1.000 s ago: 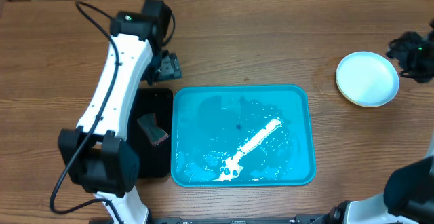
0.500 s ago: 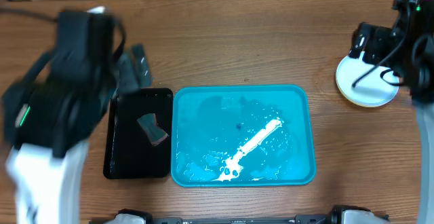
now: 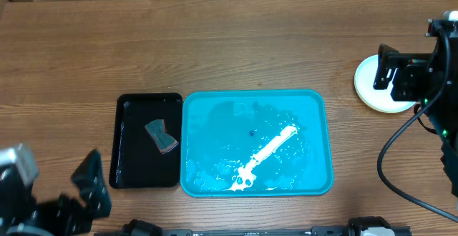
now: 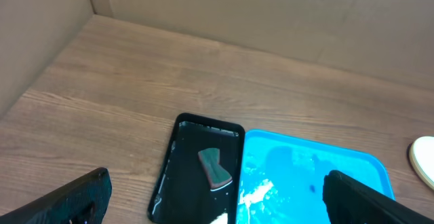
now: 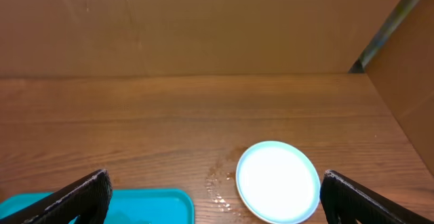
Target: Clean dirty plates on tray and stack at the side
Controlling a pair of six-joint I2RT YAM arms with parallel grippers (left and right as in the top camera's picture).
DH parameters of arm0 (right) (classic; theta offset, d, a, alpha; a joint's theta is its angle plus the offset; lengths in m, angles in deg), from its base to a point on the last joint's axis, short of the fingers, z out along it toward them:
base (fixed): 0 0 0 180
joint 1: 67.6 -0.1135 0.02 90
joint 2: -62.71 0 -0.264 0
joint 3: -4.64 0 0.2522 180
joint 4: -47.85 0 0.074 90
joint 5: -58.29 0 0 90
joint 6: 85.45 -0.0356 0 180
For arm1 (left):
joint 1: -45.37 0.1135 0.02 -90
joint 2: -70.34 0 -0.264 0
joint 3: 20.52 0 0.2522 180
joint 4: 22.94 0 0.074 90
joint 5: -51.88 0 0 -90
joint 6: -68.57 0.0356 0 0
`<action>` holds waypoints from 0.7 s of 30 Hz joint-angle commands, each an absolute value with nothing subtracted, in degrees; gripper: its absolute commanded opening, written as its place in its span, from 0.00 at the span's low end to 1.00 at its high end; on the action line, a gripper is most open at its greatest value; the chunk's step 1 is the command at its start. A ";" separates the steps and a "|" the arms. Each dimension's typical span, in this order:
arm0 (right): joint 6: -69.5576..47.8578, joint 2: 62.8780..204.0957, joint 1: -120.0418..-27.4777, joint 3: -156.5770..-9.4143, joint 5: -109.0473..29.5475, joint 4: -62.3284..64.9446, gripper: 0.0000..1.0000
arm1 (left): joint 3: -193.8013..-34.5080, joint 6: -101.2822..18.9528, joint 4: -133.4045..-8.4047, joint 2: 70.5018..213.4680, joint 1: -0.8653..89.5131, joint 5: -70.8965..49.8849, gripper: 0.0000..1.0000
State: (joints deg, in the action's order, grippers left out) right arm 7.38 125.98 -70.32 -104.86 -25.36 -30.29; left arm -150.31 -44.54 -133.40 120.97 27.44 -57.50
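The bright blue tray (image 3: 318,114) lies mid-table, wet, with a white foam streak and a dark speck; no plate is on it. It also shows in the left wrist view (image 4: 366,166) and the right wrist view (image 5: 163,202). The plates (image 3: 366,86) sit stacked at the right; the top one (image 5: 278,182) has a light blue rim and white centre, and I cannot tell how many lie under it. My right gripper (image 3: 386,71) (image 5: 213,180) is open and empty, above the stack's right part. My left gripper (image 3: 89,182) (image 4: 215,180) is open and empty at the near left.
A black tray (image 3: 129,164) (image 4: 178,170) lies against the blue tray's left side and holds a grey sponge (image 3: 162,136) (image 4: 213,168). Water drops (image 5: 220,183) wet the table left of the plates. Cardboard walls stand at the back and sides.
My left arm has swung from behind the black tray to the near left corner. My right arm has come in over the right part of the plates.
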 commanded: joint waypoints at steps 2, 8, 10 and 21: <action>8.03 126.26 -70.60 -106.17 -24.68 -30.99 1.00 | -148.21 -45.90 -133.36 118.65 27.07 -60.56 1.00; 8.01 127.14 -70.60 -106.17 -24.68 -30.96 1.00 | -146.59 -45.85 -133.47 118.70 27.07 -60.56 1.00; 8.03 127.14 -70.60 -106.17 -24.66 -30.92 1.00 | -146.09 -45.87 -133.47 118.70 27.07 -60.56 1.00; 8.01 127.14 -70.60 -106.17 -25.77 -30.77 1.00 | -146.07 -45.55 -133.49 118.70 27.07 -60.75 1.00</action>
State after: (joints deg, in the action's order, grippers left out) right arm 7.64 127.38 -70.32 -104.86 -25.49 -31.09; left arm -146.26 -45.24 -133.47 118.39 27.44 -59.47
